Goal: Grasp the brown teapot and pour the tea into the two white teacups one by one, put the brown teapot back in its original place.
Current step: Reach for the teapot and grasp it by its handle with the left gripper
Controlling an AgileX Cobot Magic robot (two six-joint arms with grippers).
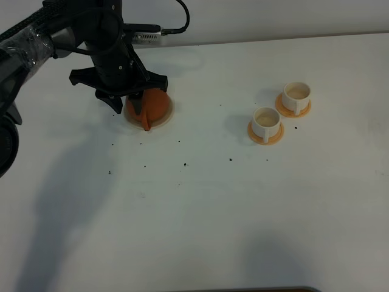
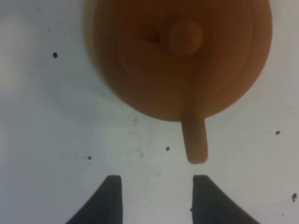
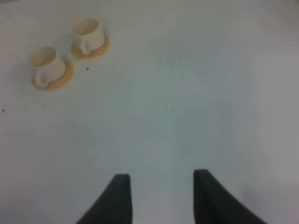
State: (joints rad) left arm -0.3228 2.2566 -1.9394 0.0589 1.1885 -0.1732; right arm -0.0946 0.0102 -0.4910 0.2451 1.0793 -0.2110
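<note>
- Left gripper (image 2: pixel 156 199): jaws part-way apart, nothing between them. It hangs right over the brown teapot (image 1: pixel 155 104), pointing down at the table (image 1: pixel 243 213).
- Handle (image 2: pixel 195 140): a short straight stub that sticks out of the teapot's side towards the gripper's fingertips (image 2: pixel 111 196). Its free end stops just short of them, so there is no contact. In the left wrist view the stub lines up with one finger instead of the gap.
- Key relation: the handle's long axis runs straight from the lid knob (image 2: pixel 185 37) out towards the jaws. My judgement is that the gripper needs a small sideways shift to centre the gap on the stub, then an advance along that axis before closing.
- The teapot stands upright, lid on, on the beige coaster (image 1: pixel 169 114). The coaster's rim shows around the side away from the arm.
- The two white teacups stand well apart from the teapot, out to the side the left arm does not cover. The nearer teacup (image 1: pixel 266 120) and the farther teacup (image 1: pixel 296 92) are both upright, each on an orange saucer (image 1: pixel 253 131). I cannot tell whether they hold tea.
- Right gripper (image 3: pixel 159 198): jaws wide and empty, over bare table beyond the cups, farthest from the teapot. The left arm is clearly the nearer one for the grasp.
</note>
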